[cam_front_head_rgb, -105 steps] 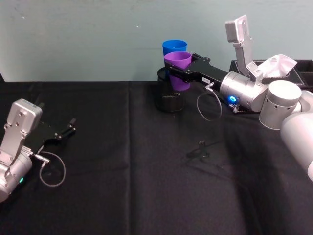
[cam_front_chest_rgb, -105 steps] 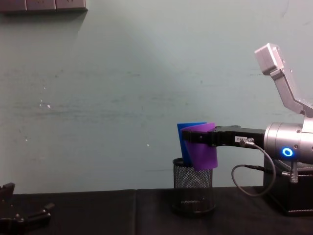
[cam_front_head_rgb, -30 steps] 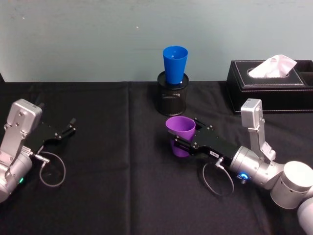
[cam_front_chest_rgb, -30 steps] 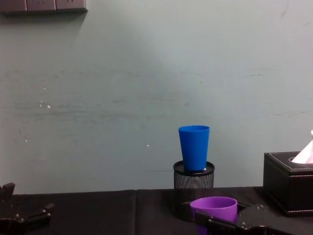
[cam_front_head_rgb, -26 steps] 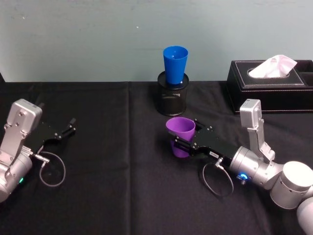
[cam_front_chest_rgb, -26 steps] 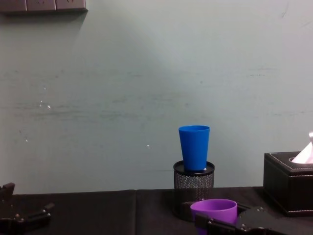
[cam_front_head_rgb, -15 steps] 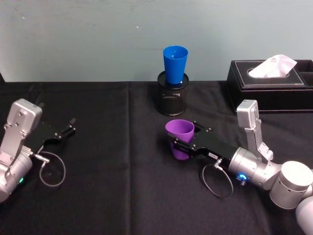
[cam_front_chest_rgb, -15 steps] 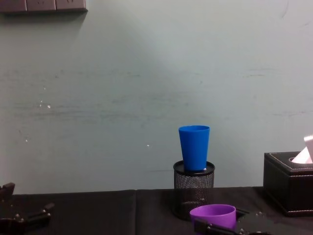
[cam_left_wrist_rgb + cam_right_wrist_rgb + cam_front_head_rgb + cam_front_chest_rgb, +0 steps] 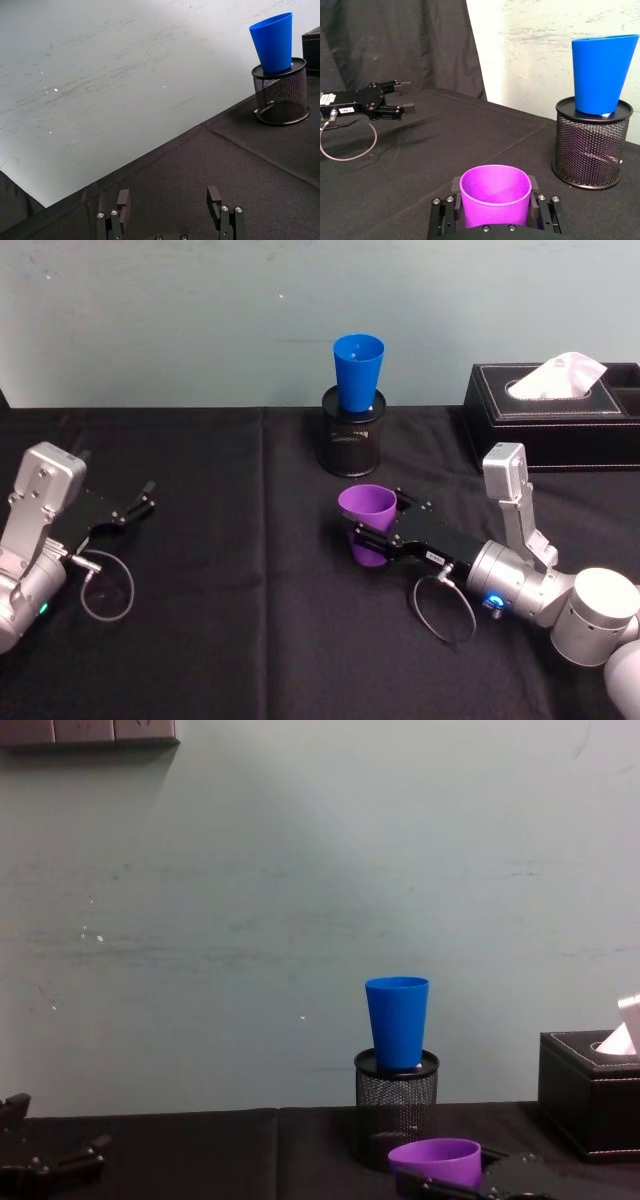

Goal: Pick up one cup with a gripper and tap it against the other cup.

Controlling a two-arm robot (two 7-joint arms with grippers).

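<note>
The purple cup [image 9: 367, 523] sits upright and low over the black cloth, with my right gripper [image 9: 372, 538] around its sides; the right wrist view shows a jaw on each side of the purple cup [image 9: 495, 195]. From the chest, its rim [image 9: 435, 1160] pokes up at the bottom. The blue cup [image 9: 358, 370] stands on a black mesh holder [image 9: 352, 445] behind it, well apart; the blue cup [image 9: 602, 72] is upright. My left gripper [image 9: 140, 505] rests open at the table's left, holding nothing; its fingers [image 9: 123, 200] are spread wide.
A black tissue box [image 9: 550, 410] stands at the back right, beside the mesh holder [image 9: 396, 1115]. Black cloth covers the table, with bare room between the two arms. A pale wall rises right behind the table.
The right arm has brought the purple cup down and forward from beside the blue cup to the cloth. Over the last second it sank slightly and drifted left. The left arm stayed still.
</note>
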